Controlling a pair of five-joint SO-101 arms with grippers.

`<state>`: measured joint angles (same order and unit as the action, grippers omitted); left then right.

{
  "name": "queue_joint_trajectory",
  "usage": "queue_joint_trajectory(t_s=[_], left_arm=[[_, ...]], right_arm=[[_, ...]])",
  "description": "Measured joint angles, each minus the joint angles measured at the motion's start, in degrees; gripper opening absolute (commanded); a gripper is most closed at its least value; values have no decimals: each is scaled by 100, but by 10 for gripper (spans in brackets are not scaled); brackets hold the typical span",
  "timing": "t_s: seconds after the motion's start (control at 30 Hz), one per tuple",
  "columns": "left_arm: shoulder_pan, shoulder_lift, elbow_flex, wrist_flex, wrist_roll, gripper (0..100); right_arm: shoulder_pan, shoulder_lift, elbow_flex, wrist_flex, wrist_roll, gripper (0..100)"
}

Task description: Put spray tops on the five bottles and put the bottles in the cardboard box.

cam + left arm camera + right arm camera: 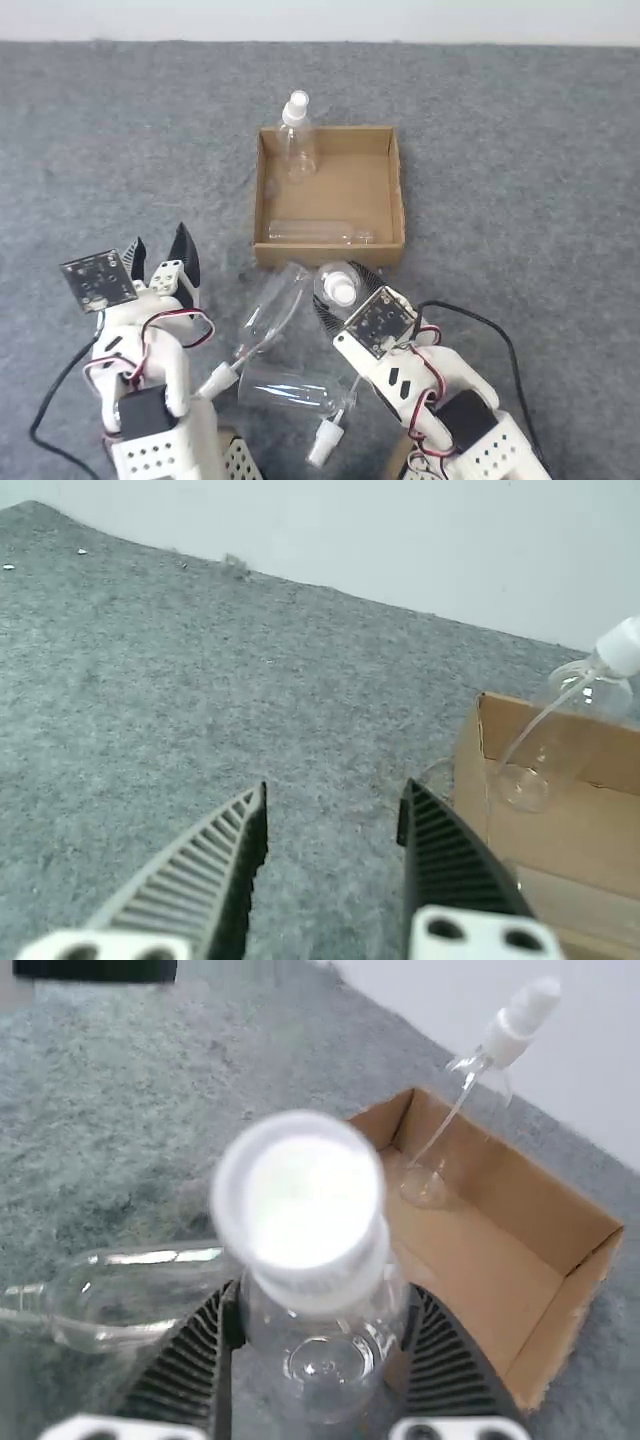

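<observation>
The cardboard box [350,190] lies mid-table. One clear bottle with a white spray top [297,135] stands upright in its far left corner, and a second bottle [310,232] lies along its near wall. Just in front of the box, my right gripper [345,297] is shut on an upright bottle with a white top [337,280]; the right wrist view shows that bottle [305,1220] between the fingers [185,1365]. Two more bottles [270,308] [295,390] lie on the carpet between the arms, one topped and one with its spray top loose beside it. My left gripper [160,240] stands open and holds nothing, left of the box [545,810].
Grey carpet [520,200] covers the table, with free room left and right of the box. The two lying bottles cross the space between the arm bases. A black cable [480,320] loops beside the right arm.
</observation>
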<state>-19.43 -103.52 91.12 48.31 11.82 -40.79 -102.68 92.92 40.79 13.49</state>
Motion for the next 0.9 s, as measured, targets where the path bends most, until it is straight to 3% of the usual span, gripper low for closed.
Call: queue_joint_trajectory(t_s=[0.33,0.57,0.9], left_arm=[[0,0,0,0,0,194],[-9,0,308,-554,0,194],[-35,0,308,-598,0,194]], right_arm=[[334,-9,-1407,0,79,58],[343,9,-2084,0,246,58],[325,2435,-2840,-1213,255,58]])
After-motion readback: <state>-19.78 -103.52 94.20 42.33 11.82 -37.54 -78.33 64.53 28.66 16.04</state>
